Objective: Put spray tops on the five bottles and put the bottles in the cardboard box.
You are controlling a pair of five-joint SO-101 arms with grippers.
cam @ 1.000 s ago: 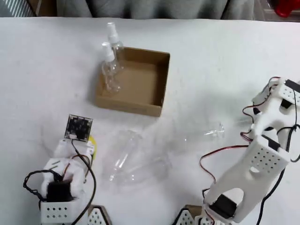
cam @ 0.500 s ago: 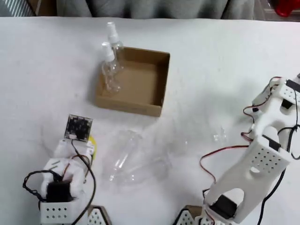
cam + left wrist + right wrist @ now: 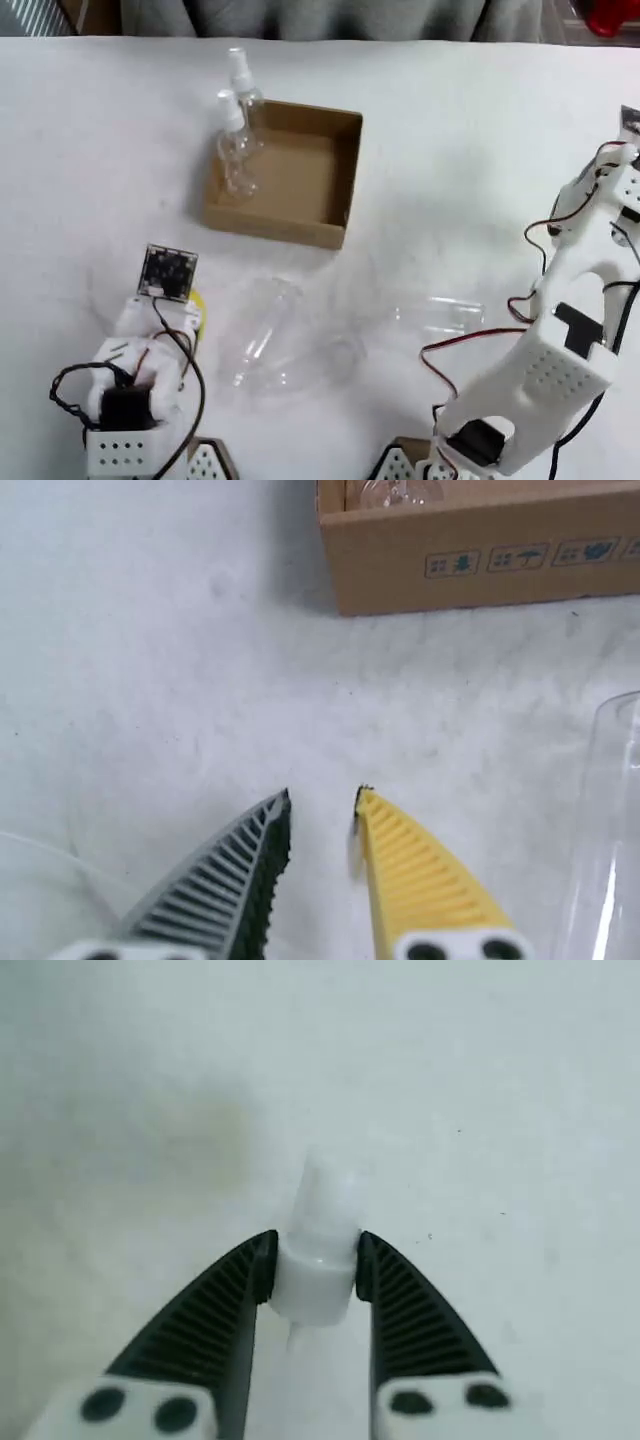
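Note:
The cardboard box (image 3: 300, 180) sits at mid-table; its side wall (image 3: 480, 550) faces the left wrist camera. Two clear bottles with white spray tops (image 3: 238, 130) stand at its left wall. Three clear bottles without tops lie on the table in front of the box: one (image 3: 262, 328), one (image 3: 325, 362) and one (image 3: 440, 312). My right gripper (image 3: 315, 1242) is shut on a white spray top (image 3: 322, 1250) above bare table. My left gripper (image 3: 322, 795) is open, empty, low over the table in front of the box, with its yellow finger (image 3: 197, 312) beside the nearest bottle.
The white table (image 3: 470, 150) has free room right of and behind the box. The right arm's body (image 3: 560, 360) rises along the right edge, trailing red and black wires. A clear bottle's edge (image 3: 610, 810) shows beside the left gripper.
The right arm has swung toward the table's right edge. The clear bottle near it has shifted and now lies flat. The left arm has not moved.

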